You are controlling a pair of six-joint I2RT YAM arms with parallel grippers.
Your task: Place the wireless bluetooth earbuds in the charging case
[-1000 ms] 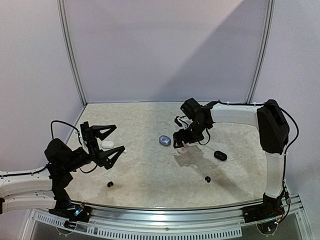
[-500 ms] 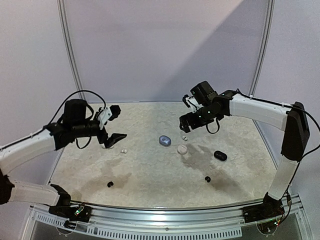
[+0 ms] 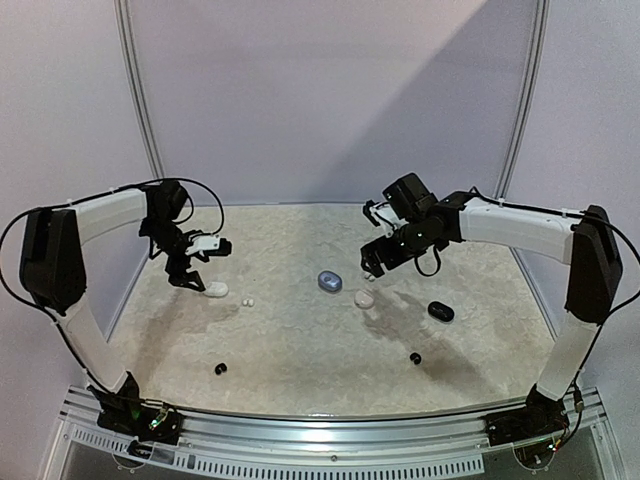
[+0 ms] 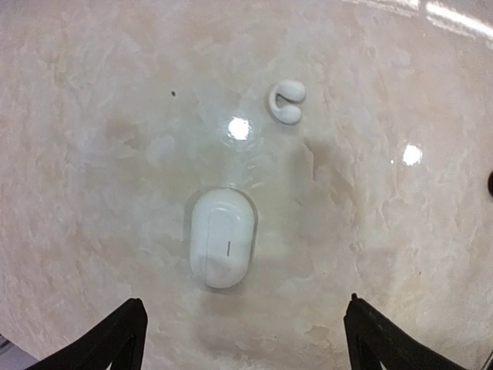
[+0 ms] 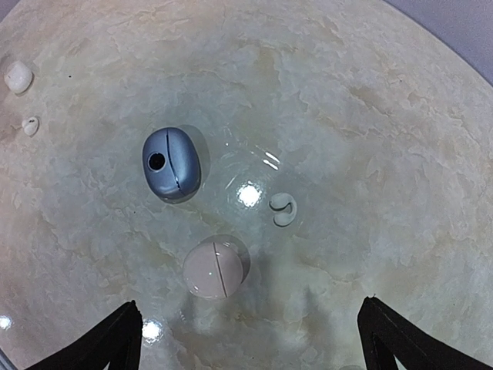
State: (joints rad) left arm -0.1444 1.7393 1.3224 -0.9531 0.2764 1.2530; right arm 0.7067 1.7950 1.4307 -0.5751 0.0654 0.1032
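Observation:
My left gripper (image 3: 198,262) hangs open just above and short of a white oblong charging case (image 4: 222,248), nothing between its fingers (image 4: 127,335). A white earbud (image 4: 286,102) lies beyond that case. My right gripper (image 5: 250,308) is open too, hovering over a pale round case (image 5: 214,268) that lies closed on the table. A greyish earbud (image 5: 283,208) lies right of it and a blue case (image 5: 171,163) behind it. In the top view these sit mid-table: blue case (image 3: 330,281), pale case (image 3: 364,298), right gripper (image 3: 375,245).
A black case (image 3: 440,312) lies right of centre. Two black earbuds (image 3: 414,357) (image 3: 220,368) rest nearer the front edge. The white case (image 3: 215,289) and its earbud (image 3: 248,301) are close to the left wall frame (image 3: 150,150).
My left arm swung down to hover over the white case. My right gripper lifted away from the pale round case, uncovering it.

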